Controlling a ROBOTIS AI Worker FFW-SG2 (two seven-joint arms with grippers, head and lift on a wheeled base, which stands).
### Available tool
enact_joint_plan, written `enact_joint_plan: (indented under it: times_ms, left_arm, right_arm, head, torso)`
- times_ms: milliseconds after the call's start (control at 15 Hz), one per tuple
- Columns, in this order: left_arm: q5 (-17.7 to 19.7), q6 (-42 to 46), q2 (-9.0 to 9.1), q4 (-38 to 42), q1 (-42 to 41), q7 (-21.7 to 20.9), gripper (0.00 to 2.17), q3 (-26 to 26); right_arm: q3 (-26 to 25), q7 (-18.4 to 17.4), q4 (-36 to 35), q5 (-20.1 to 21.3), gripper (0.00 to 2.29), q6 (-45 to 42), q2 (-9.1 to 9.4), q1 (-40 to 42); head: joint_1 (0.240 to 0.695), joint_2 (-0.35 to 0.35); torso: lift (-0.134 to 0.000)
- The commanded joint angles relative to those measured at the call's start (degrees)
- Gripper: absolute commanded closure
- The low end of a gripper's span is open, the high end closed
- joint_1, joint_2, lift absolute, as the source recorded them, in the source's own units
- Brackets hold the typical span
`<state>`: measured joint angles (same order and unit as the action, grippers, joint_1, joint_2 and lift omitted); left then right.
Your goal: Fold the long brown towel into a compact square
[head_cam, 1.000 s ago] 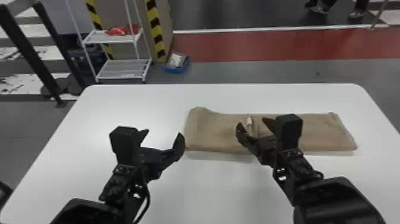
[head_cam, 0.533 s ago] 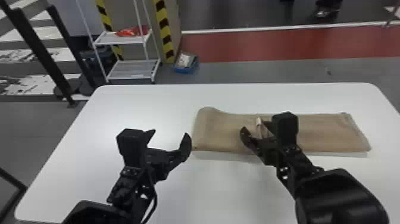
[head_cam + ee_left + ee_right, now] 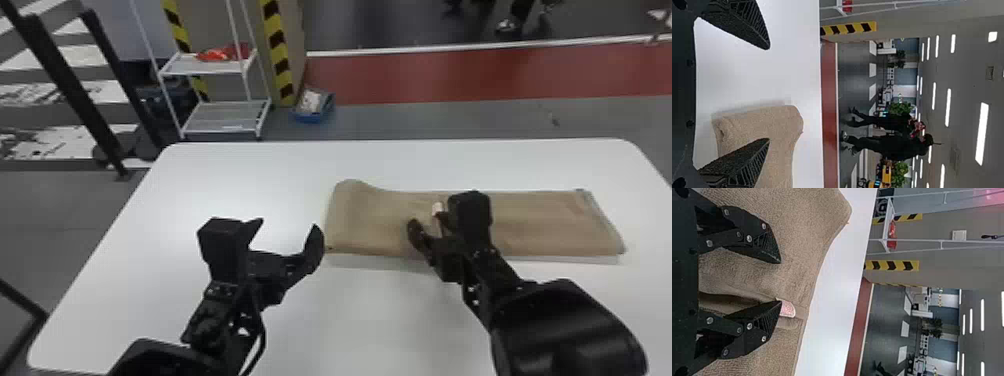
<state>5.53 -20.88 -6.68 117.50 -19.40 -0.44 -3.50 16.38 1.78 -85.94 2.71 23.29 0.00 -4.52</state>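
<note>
Lying right of centre: brown towel (image 3: 540, 220); right gripper (image 3: 426, 219) at it, fingers apart, perhaps touching; left gripper (image 3: 288, 224), centre-left, spread.

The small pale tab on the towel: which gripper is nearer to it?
Right: the right gripper is beside the tab; the left gripper is farther left, near the left end of the towel.

i have bare white tabletop (image 3: 235, 175) to pass over, left of my left gripper (image 3: 288, 226) and beyond the brown towel (image 3: 372, 220). in my way, the towel lies beneath my right gripper (image 3: 426, 220), a fold (image 3: 742, 291) rising beside one finger (image 3: 756, 323).
</note>
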Motion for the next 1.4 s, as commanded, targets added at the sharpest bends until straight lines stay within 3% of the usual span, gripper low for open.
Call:
enact_joint_plan:
  times_ms: [0, 133, 400, 1133, 1267, 1333]
  left_arm:
    - [0.0, 0.0, 0.00, 0.3, 0.0, 0.0, 0.04, 0.1]
    - [-0.1, 0.0, 0.00, 0.3, 0.0, 0.0, 0.04, 0.0]
    - [-0.1, 0.0, 0.00, 0.5, -0.1, -0.1, 0.04, -0.2]
    - [-0.2, 0.0, 0.00, 1.5, -0.7, -0.1, 0.04, 0.1]
    - [-0.2, 0.0, 0.00, 1.5, -0.7, -0.1, 0.04, 0.1]
    - [-0.2, 0.0, 0.00, 1.5, -0.6, -0.1, 0.04, 0.2]
  right_arm:
    - [-0.5, -0.9, -1.9, -0.4, 0.60, -1.2, 0.05, 1.6]
    - [-0.6, -0.9, -3.5, -0.3, 0.36, -0.7, 0.05, 2.4]
    - [-0.7, -0.6, -3.7, -0.2, 0.50, 1.5, 0.05, 1.7]
    - [-0.5, -0.6, -3.6, 0.2, 0.51, 5.0, 0.05, 0.9]
    - [-0.4, -0.5, -3.6, 0.1, 0.80, 6.4, 0.05, 0.6]
    - [-0.3, -0.5, -3.7, 0.0, 0.82, 6.2, 0.05, 0.6]
  head:
    - [0.695, 0.137]
    - [0.695, 0.134]
    - [0.695, 0.131]
    - [0.695, 0.131]
    - [0.695, 0.129]
    - [0.695, 0.129]
  torso:
    - [-0.120]
    - [-0.120]
    - [-0.120]
    - [-0.120]
    - [-0.120]
    - [-0.120]
